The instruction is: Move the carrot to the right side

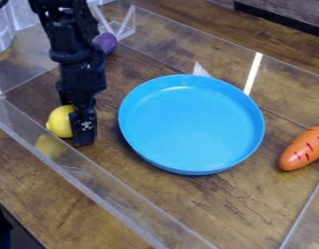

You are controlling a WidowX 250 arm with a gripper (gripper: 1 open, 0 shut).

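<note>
Table (189, 209): dark wood planks, glossy, glare streaks. A clear low wall (110, 190), acrylic by the look, runs along the near and left edges.

Arm (69, 44): black, jointed, coming down from top left, wrist pointing straight down at the table's left side.

Plate (191, 124): blue, round, shallow raised rim, smooth plastic look, nothing on it. Sits centre, between arm and carrot.

Gripper (79, 124): black, boxy, tips at or just above the wood, jaws spread wide, the lemon between them. Lemon sits within them, touching or nearly; can't tell which.

Carrot (306, 148): small, orange, tapered, dark grooves, green stub at top right. Lies tilted on the wood at the far right edge, right of the plate, well apart from the gripper.

Lemon (58, 121): yellow, rounded, smooth toy. Eggplant (108, 43): purple, mostly hidden behind the arm.

Step, my read: carrot is already on the right side, so placement looks done. Gripper parked at the lemon on the left. Next move likely just lift clear without knocking the lemon; no further grasp needed.
</note>
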